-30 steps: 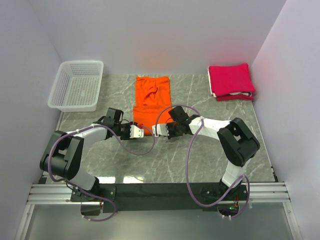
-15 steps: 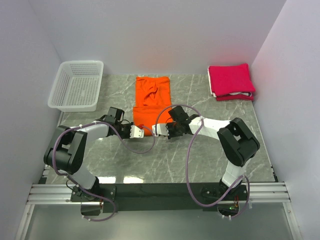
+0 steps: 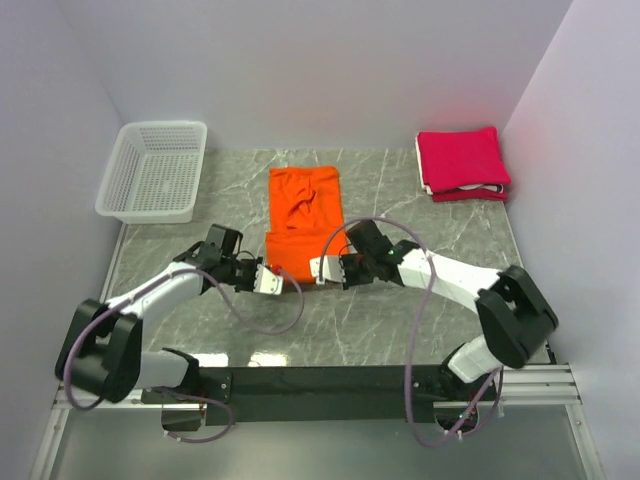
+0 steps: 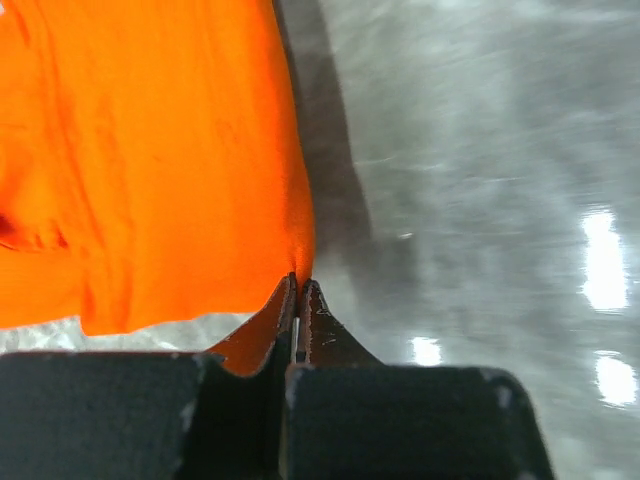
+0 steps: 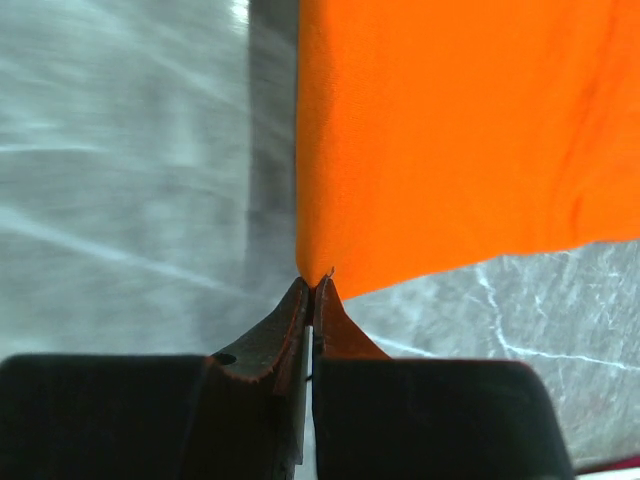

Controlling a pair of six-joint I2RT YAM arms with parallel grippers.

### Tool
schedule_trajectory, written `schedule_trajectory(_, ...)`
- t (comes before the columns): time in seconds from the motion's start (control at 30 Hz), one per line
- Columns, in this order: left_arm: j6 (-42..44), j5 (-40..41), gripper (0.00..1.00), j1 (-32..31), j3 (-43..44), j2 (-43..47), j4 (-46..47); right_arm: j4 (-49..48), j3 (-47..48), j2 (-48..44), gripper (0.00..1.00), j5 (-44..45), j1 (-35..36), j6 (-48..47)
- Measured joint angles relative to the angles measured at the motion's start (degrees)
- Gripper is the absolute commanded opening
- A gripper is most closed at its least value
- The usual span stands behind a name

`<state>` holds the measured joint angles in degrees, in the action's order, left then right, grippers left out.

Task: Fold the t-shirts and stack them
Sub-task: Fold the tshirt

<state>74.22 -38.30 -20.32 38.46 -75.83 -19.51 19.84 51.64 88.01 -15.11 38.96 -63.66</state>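
Light falls from overhead, bright and even in the top view, with only faint shadows. Pale glare patches lie on the table (image 3: 250, 357) along its near side. The pink shirts (image 3: 462, 155) cast a red tint on the right wall (image 3: 530, 130). In both wrist views the table is streaked with blur, while the orange shirt (image 4: 150, 150) stays fairly sharp and throws a dark band beside it. White glare spots mark the right of the left wrist view. The left gripper (image 4: 299, 290) and right gripper (image 5: 313, 288) show dark and underlit.
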Motion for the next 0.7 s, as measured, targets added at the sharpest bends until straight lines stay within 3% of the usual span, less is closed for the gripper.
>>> schedule_trajectory(0.23,-1.7,-1.5,0.01,-4.9,-5.0,14.1,-6.2,6.0,-5.9,-13.4,0.0,-0.8,7.5,3.7)
schedule_trajectory(0.53,-8.2,-5.7,0.01,-10.1,-5.4,35.2,-18.9,15.1,-8.6,-31.2,0.0,-0.6,17.5,11.4)
schedule_trajectory(0.7,-15.6,-5.9,0.01,-10.3,-1.8,38.0,-23.2,18.5,-8.4,-36.0,0.0,0.1,19.0,14.7)
